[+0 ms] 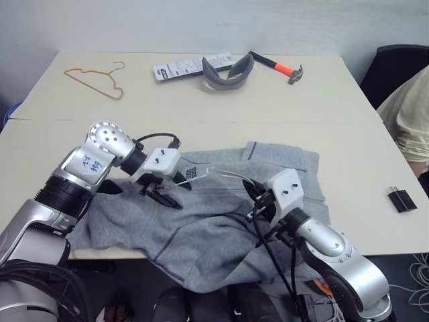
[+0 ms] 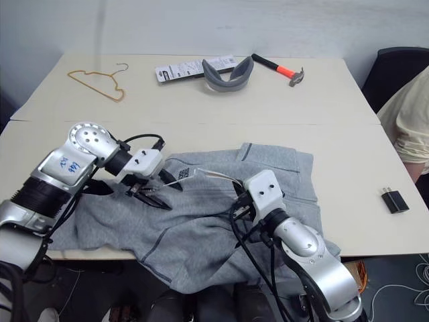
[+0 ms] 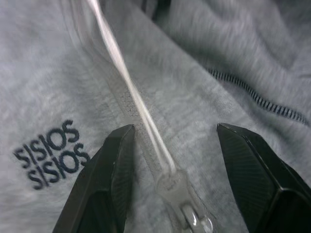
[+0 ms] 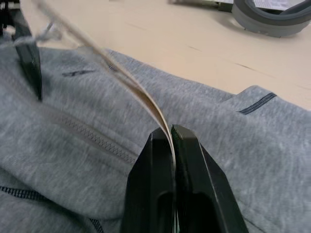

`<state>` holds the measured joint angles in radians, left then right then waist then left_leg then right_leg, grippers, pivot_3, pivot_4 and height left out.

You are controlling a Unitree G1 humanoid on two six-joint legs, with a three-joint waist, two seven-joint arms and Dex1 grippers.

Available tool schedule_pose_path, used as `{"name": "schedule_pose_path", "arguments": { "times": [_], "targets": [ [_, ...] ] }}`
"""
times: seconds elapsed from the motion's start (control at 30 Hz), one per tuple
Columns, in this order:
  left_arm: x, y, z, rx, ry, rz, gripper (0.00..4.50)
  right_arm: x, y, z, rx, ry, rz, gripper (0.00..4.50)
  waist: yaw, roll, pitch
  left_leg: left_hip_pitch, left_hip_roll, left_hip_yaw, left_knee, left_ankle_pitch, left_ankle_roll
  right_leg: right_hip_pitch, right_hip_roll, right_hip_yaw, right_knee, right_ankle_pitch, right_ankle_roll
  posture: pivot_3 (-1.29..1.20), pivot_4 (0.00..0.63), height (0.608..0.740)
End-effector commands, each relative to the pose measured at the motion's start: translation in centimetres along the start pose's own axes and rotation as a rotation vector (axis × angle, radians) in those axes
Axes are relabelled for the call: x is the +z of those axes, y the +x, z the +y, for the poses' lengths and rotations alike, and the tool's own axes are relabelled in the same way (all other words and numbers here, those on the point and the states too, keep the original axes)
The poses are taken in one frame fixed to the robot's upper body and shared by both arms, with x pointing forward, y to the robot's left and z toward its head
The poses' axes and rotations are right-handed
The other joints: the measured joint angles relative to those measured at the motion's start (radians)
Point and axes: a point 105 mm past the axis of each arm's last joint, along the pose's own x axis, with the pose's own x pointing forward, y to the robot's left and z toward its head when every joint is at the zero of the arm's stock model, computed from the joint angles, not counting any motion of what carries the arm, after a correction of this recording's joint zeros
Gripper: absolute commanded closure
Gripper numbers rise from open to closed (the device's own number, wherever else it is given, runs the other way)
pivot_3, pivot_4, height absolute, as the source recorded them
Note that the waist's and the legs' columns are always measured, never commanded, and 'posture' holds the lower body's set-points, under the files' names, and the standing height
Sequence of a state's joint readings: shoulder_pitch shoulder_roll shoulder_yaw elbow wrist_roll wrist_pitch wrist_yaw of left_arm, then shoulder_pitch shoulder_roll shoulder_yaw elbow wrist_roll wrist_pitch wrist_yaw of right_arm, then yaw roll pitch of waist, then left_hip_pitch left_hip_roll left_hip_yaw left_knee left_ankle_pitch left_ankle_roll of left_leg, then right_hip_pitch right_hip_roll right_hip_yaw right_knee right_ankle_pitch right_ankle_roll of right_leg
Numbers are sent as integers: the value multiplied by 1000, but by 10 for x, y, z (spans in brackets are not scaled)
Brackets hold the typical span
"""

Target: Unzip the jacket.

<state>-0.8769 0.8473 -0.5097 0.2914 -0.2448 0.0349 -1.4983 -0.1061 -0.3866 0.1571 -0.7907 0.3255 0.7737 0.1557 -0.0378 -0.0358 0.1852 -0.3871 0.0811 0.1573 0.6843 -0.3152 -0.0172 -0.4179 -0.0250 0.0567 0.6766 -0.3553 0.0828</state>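
Pinching pale cord (image 4: 146, 99) – right tool (image 4: 172, 133), jacket (image 1: 221, 228) overhanging table (image 1: 201, 107)

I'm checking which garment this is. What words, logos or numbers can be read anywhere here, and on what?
"SISIOS" over "SISIOS": dark chest logo on the grey jacket.
Blue handwriting on the left arm's silver shell: not legible.
Print on the packaging card at the table's far side: too small to read.

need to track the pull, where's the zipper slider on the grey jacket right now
In the left wrist view, the translucent plastic zipper slider sits on the light grey soft jacket's zip between the left gripper's open jaws, beside the dark chest logo.
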Motion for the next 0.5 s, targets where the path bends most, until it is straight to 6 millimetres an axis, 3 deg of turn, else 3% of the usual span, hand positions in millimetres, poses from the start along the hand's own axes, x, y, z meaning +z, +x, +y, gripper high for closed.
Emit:
{"name": "schedule_pose_path", "arguments": {
  "times": [0.03, 0.17, 0.33, 0.5],
  "targets": [
    [-19, 6, 6, 87, 3, 41, 1680, 20, -10, -13, -33, -40, -64, 4463, 3, 0, 0, 0, 0, 0, 0, 0, 0, 0, 0, 0, 0, 0, 0, 0, 150, 740],
    [-27, 12, 19, 241, -52, -46, 1680, 13, -19, -32, -118, -29, -42, 4463, 10, 0, 0, 1, 0, 0, 0, 0, 1, 0, -1, 0, 0, 0, 0, 0, 150, 740],
    [-40, 22, 9, 312, -107, -99, 1680, 10, -28, -52, -237, 69, -59, 4463, 10, 3, -3, 2, -1, 0, 0, 1, 2, 2, -1, 0, 1, 1, 1, 0, 150, 740],
    [-55, 31, 5, 411, -193, -129, 1680, 9, -50, -97, -416, 94, -75, 4463, 12, 5, -6, 6, -2, -1, 0, 1, 2, 7, -2, 0, 1, 1, 1, 0, 150, 740]
  ]
}}
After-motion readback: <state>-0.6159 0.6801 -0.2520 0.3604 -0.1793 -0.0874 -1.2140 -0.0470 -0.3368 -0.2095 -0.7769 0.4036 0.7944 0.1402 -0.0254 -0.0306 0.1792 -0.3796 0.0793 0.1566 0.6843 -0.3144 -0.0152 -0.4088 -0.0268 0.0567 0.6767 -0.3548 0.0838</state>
